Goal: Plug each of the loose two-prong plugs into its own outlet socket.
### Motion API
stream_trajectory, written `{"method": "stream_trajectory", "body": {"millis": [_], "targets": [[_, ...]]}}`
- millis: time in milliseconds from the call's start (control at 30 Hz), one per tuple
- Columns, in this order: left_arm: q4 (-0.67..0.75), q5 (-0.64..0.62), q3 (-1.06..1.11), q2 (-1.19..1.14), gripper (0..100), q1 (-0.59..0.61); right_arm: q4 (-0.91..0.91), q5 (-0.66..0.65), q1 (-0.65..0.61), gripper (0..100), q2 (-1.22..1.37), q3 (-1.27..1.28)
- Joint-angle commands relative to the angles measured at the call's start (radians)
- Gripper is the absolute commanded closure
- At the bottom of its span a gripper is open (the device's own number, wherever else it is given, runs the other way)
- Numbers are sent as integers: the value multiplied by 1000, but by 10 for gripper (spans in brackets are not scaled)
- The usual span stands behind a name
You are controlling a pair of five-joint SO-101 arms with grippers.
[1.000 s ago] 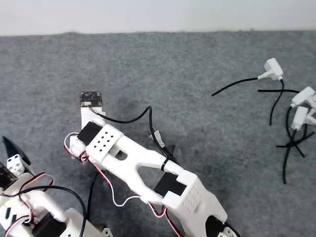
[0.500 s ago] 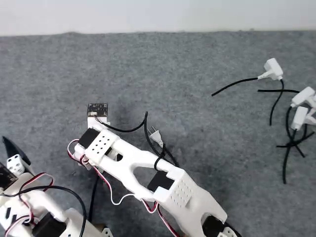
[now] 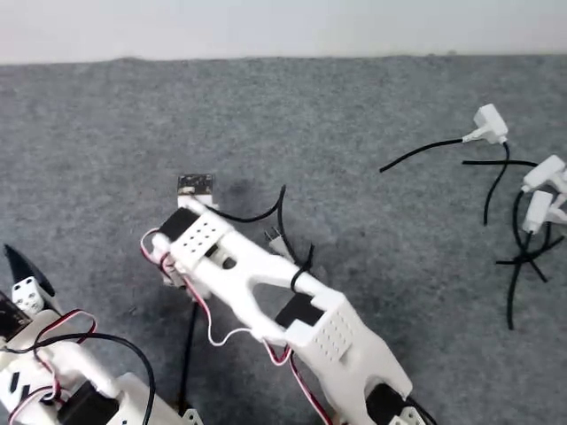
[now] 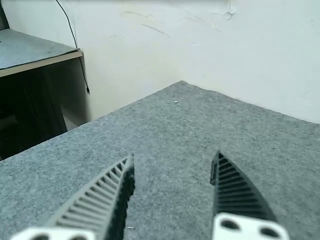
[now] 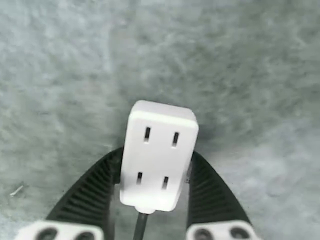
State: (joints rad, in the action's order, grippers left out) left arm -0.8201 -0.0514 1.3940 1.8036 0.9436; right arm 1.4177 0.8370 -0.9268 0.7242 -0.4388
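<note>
At the left, my left gripper point(image 4: 175, 159) hangs partly open above the grey carpeted surface point(image 4: 200, 120). In the centre, my right gripper point(image 5: 156, 157) clamps a white plastic socket block point(image 5: 159, 145). Beside that arm lies a small two-prong plug on a black cord point(image 3: 276, 239). Far right, three white cord-end pieces point(image 3: 545, 173) lie among tangled black cords.

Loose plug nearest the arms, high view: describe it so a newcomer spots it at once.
On the grey carpet, a long white arm stretches from the bottom edge toward the middle. Right beside it lies a small plug by a black cord loop. Unlike the white pieces clustered at the right edge, it lies alone mid-carpet.
</note>
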Motion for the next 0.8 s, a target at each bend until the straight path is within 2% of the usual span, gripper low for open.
{"method": "stream_trajectory", "body": {"millis": [0, 267, 433, 633, 767], "targets": [[28, -12, -7, 17, 754, 3, 94, -49, 102, 991, -73, -38], [31, -14, -1, 17, 754, 2, 263, -199, 240, 991, -136, -38], [31, -14, -1, 17, 754, 2, 239, -272, 292, 991, -154, -38], [28, -15, -1, 17, 754, 2, 216, -457, 317, 991, -166, -38], [28, -15, -1, 17, 754, 2, 251, -535, 406, 991, -166, -40]]}}
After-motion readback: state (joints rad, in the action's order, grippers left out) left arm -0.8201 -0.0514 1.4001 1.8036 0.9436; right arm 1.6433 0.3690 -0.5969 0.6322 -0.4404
